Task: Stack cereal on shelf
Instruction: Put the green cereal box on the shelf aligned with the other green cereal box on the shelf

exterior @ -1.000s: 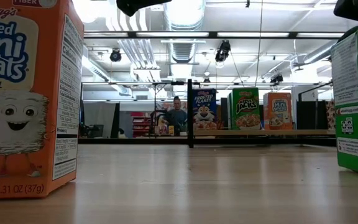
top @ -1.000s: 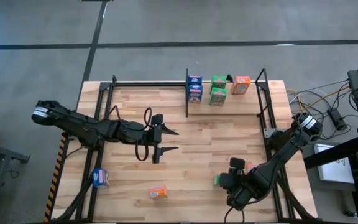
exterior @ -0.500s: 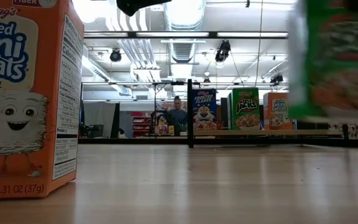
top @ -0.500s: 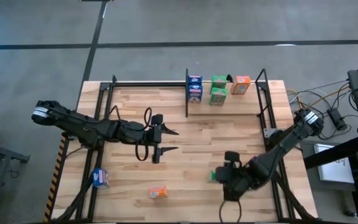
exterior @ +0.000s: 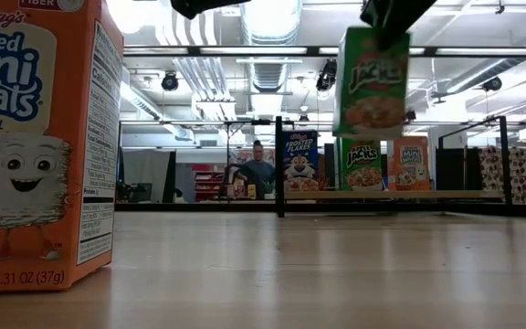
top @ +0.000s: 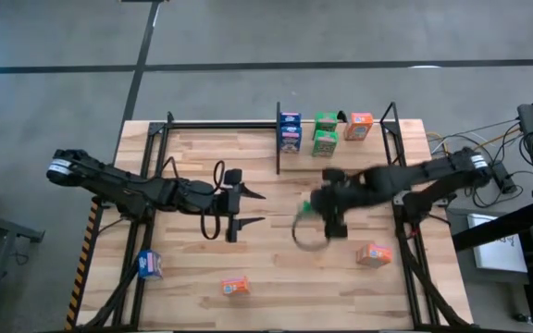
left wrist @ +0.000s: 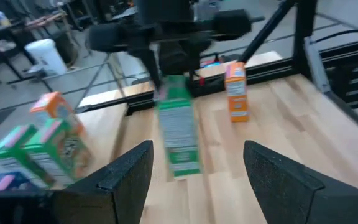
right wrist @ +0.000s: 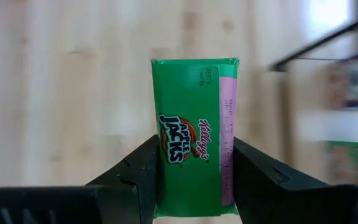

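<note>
between the right gripper's (right wrist: 194, 180) fingers a green box (right wrist: 194, 134) is clamped by its broad faces, hanging upright, long axis vertical, clear of the table (top: 202, 157) near its middle. from there the shelf (top: 336, 168) lies toward the far edge, right of the divider (top: 278, 139), nearer this arm. left gripper (top: 253, 209) waits open, empty.

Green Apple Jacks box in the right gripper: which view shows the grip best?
Right wrist view: the green box sits squarely between the right gripper's fingers. Low view shows it hanging above the table; left wrist shows it blurred; high view barely shows green.
</note>
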Available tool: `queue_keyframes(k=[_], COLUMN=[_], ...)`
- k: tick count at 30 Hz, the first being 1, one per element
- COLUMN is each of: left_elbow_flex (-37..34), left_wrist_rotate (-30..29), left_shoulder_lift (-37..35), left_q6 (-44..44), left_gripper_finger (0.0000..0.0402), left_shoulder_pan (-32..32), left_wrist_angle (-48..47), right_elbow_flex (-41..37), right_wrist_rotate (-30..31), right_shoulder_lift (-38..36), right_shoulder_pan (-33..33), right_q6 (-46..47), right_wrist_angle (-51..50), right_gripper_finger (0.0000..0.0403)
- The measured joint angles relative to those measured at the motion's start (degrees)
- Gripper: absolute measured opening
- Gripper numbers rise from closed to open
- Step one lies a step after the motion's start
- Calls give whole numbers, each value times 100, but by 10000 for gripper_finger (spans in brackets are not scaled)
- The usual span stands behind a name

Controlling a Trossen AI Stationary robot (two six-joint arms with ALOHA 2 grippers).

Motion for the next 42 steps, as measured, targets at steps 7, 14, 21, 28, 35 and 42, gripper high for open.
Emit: queue_keyframes(k=[7,14,21,28,35,42], left_elbow_flex=[0,0,0,0,0,0], left_wrist_rotate=[-585,-600,-602,-602,-602,-602], left_shoulder_lift=[-29,-33,-35,-35,-35,-35], left_q6=[19,-31,-117,-134,-134,-134], left_gripper_finger=[233,233,233,233,233,233], left_shoulder_pan=[2,2,2,2,2,2], left_wrist_angle=[-308,-487,-595,-612,-612,-608], right_elbow_flex=[-2,-85,-161,-444,-750,-934], right_wrist_rotate=[-78,-863,-940,-940,-938,-896], right_shoulder_lift=[-238,-178,29,42,41,41], right_shoulder_pan=[-1604,-2814,-3426,-3759,-3879,-3945], right_q6=[-1419,-2498,-3149,-3323,-3491,-3588], right_wrist_angle=[-226,-281,-242,8,428,783], right_gripper_finger=[152,151,151,151,150,150])
